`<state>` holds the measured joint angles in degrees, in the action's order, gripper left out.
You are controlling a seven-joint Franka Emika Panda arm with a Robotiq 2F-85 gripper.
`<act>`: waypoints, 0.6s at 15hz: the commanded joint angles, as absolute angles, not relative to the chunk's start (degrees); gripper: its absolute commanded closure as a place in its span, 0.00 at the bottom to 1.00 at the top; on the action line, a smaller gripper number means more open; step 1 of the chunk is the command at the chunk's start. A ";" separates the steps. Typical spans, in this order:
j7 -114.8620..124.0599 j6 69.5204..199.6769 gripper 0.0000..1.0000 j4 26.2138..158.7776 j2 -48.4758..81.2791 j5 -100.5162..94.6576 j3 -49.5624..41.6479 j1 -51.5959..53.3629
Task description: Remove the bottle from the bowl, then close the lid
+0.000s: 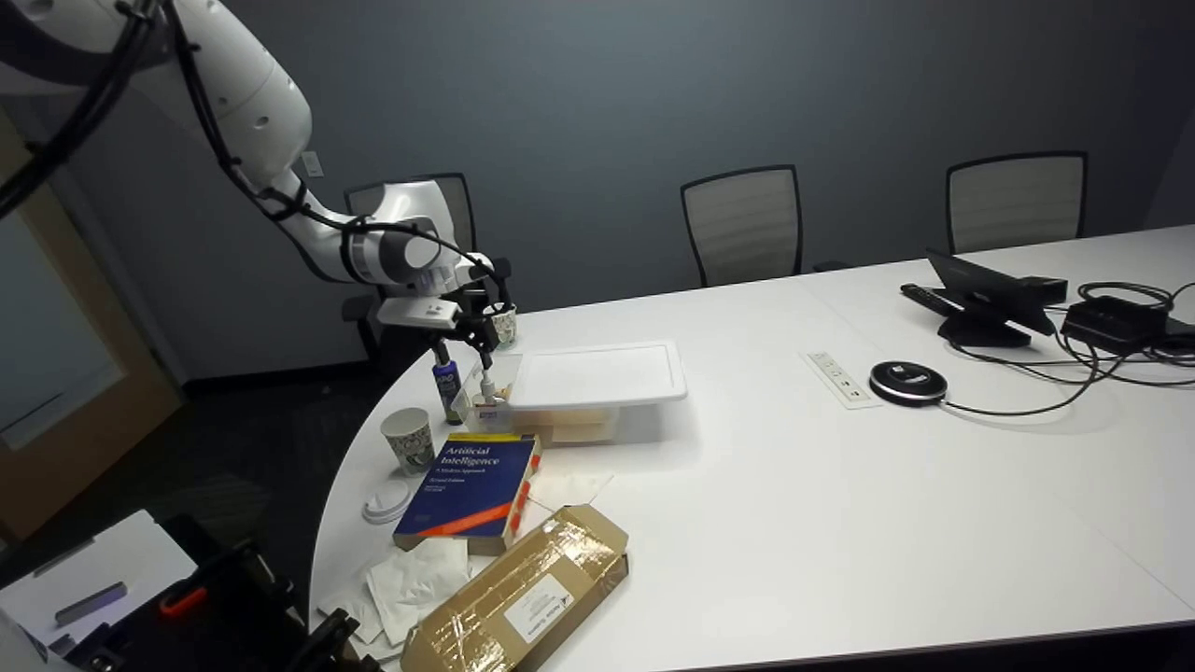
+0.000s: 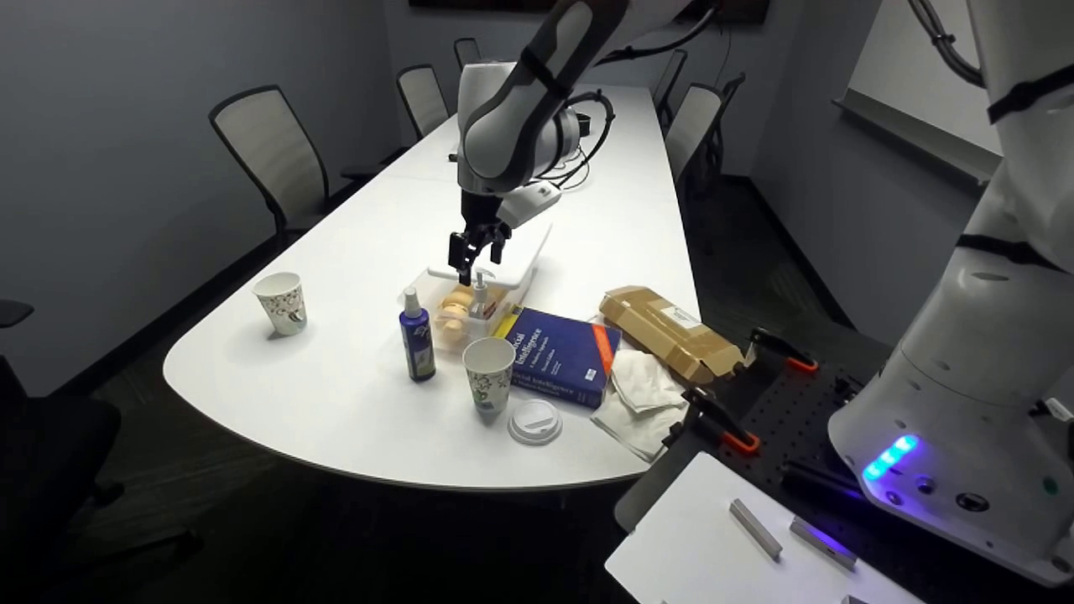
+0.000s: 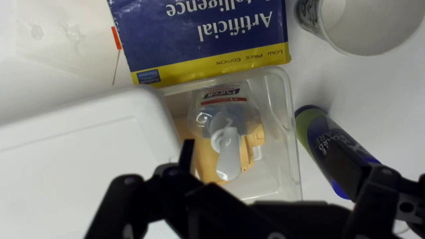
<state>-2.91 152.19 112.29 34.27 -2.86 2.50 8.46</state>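
It's an office mtg rm: long tbl (image 1: 822, 509), mesh chairs (image 1: 744, 224), whiteboard (image 2: 898, 75).

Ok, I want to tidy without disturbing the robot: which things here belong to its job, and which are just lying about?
Part of the job: pump bottle, clear container, white container lid.

Just lying about: blue spray bottle, textbook, paper cup beside the textbook, another paper cup, cup lid, cardboard box, napkins, tan items inside the container, round black device.

Bottle (image 3: 224, 123) in bowl (image 3: 279, 166), beside book (image 3: 206, 43)
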 commanded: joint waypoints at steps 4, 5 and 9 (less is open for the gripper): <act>-1.36 150.95 0.08 105.02 40.41 -3.90 1.67 8.56; -1.22 150.85 0.26 104.31 40.78 -3.99 1.50 8.70; -0.58 149.71 0.58 102.61 41.32 -4.52 0.63 9.26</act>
<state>-2.86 152.03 104.68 40.92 -3.08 1.58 8.43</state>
